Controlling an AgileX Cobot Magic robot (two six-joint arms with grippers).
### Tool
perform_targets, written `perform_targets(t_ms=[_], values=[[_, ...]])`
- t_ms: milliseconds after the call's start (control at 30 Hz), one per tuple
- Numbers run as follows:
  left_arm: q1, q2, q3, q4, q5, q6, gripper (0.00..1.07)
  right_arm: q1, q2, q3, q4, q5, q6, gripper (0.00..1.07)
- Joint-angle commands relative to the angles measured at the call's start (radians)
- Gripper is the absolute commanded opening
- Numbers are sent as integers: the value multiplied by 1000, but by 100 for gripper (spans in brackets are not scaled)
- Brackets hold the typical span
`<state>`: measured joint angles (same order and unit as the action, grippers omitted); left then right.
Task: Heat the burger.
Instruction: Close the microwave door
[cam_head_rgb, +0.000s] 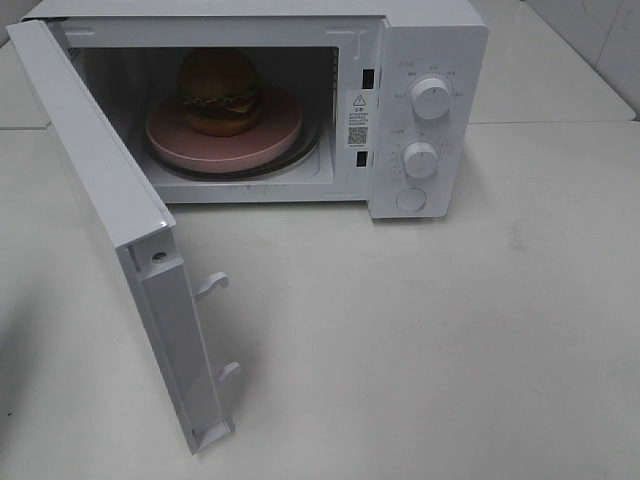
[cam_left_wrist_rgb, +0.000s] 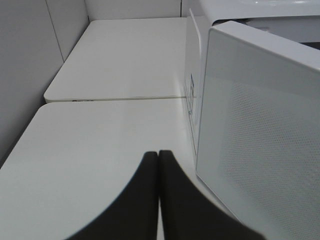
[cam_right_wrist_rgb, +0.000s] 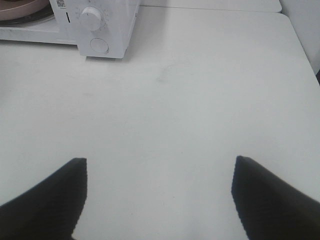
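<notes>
Lab or test room staged as a kitchen corner. White countertop microwave (cam_head_rgb: 420, 110) sits on a bare white table (cam_head_rgb: 450, 330), with another plain table (cam_left_wrist_rgb: 130, 55) butted against it (seam visible). Blank pale partition panels (cam_left_wrist_rgb: 30, 65) stand on one side and a light tiled wall (cam_head_rgb: 600, 40) behind.

The right gripper (cam_right_wrist_rgb: 160, 161) hangs over the white worktop (cam_right_wrist_rgb: 200, 100), dark jaws set wide apart with nothing between them. Well beyond stands the white microwave (cam_right_wrist_rgb: 115, 25) (one dial (cam_right_wrist_rgb: 91, 18) and one round button (cam_right_wrist_rgb: 99, 46) showing), with a pink plate (cam_right_wrist_rgb: 15, 7) just visible inside.
</notes>
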<state>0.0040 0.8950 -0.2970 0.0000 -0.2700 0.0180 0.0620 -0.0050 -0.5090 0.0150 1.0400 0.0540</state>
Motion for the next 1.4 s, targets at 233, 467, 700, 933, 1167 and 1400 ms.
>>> perform_targets(t_ms=[233, 467, 700, 933, 1167, 1400], values=[[-5, 186, 57, 102, -225, -18, 0, -4, -26, 3, -1, -5, 1, 76], [-5, 313, 57, 267, -363, -201, 0, -4, -26, 3, -1, -5, 1, 76], [-5, 404, 57, 434, -495, -277, 0, -4, -26, 3, -1, -5, 1, 76], [-5, 470, 33, 515, -574, -325, 0, -4, -26, 3, -1, -5, 1, 76], [-94, 545, -6, 518, -604, -307, 0, -4, -26, 3, -1, -5, 1, 76], [-239, 614, -48, 353, -609, -254, 0, -4, -26, 3, -1, -5, 1, 76]])
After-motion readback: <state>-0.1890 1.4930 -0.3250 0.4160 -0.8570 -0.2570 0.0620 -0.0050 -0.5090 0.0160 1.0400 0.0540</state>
